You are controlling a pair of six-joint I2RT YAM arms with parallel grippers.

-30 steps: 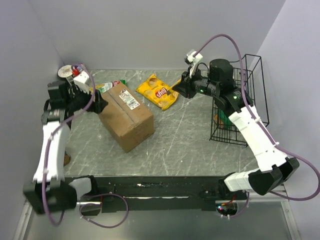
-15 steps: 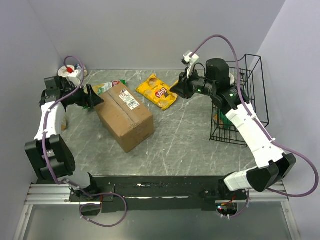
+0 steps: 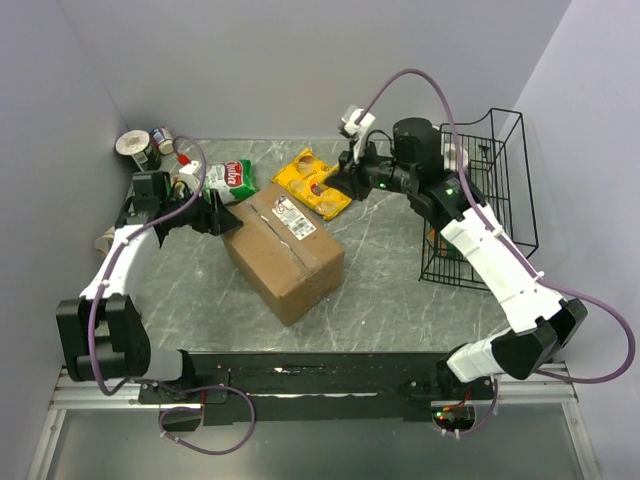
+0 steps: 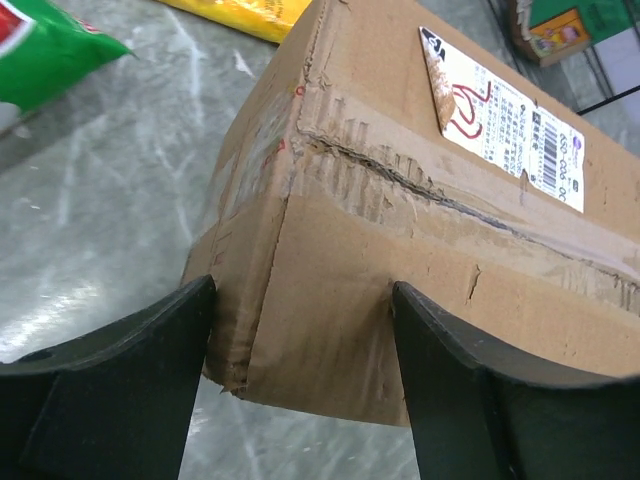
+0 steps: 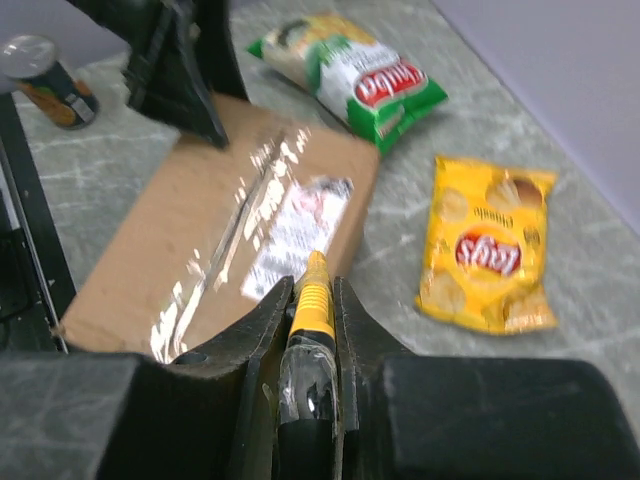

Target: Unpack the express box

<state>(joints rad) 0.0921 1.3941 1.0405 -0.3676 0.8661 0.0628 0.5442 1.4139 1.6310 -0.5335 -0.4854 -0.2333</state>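
Note:
The express box (image 3: 285, 250) is a brown taped carton with a white label, lying closed and at an angle on the table. My left gripper (image 3: 214, 213) is open at its left end. In the left wrist view the gripper (image 4: 302, 290) straddles the box's (image 4: 400, 220) end corner, with the fingers (image 4: 130, 380) against the cardboard. My right gripper (image 3: 337, 185) hovers over the yellow bag, just past the box's far end. In the right wrist view it (image 5: 312, 285) is shut on a yellow utility knife (image 5: 314, 305) that points at the box's label (image 5: 295, 230).
A yellow chips bag (image 3: 313, 180) and a green chips bag (image 3: 228, 177) lie behind the box. Cans (image 3: 138, 150) stand in the far left corner. A black wire basket (image 3: 485, 190) at the right holds a green box (image 4: 570, 25).
The box has slid right and toward the near edge, with my left gripper following at its end. The green bag is now uncovered. My right gripper has moved left toward the box.

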